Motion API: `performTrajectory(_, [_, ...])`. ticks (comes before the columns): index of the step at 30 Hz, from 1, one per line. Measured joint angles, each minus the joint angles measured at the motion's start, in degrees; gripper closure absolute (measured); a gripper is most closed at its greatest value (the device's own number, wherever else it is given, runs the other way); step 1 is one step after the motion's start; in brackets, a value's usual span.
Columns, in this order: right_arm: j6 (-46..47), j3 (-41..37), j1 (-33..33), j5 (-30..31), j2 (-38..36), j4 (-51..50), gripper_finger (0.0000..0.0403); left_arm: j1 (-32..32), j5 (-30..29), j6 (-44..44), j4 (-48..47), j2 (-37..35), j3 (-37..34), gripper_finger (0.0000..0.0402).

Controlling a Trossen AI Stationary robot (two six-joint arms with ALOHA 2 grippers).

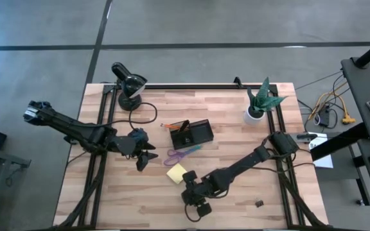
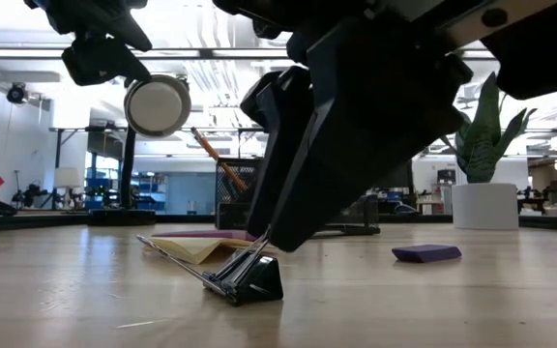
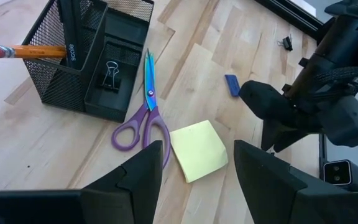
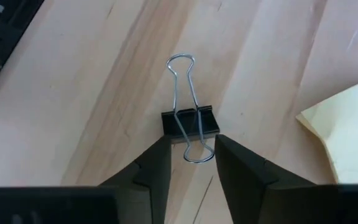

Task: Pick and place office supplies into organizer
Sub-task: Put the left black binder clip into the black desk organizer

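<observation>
Now, my right gripper: low over the table, fingers half-closed around a black binder clip, not clearly pinching it.
Clip: at six o'clock from the organizer, beside the yellow sticky pad.
Left gripper: partly open, empty, above the scissors.

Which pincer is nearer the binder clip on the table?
Right. The right pincer straddles the binder clip, fingers either side of it. The left pincer waits farther off, beyond the sticky pad.
</observation>
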Motion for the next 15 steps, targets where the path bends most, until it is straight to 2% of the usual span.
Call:
performTrajectory(9, [-0.22,-0.76,-0.41,-0.06,0.02,0.19,0.0283,0.00,-0.03,0.00,0.00,0.00,0.00,0.0221])
performTrajectory(15, [-0.22,-0.76,-0.49,-0.50,0.02,0.34,0.0301,0.00,-0.06,0.00,-0.02,0.00,0.00,0.0221])
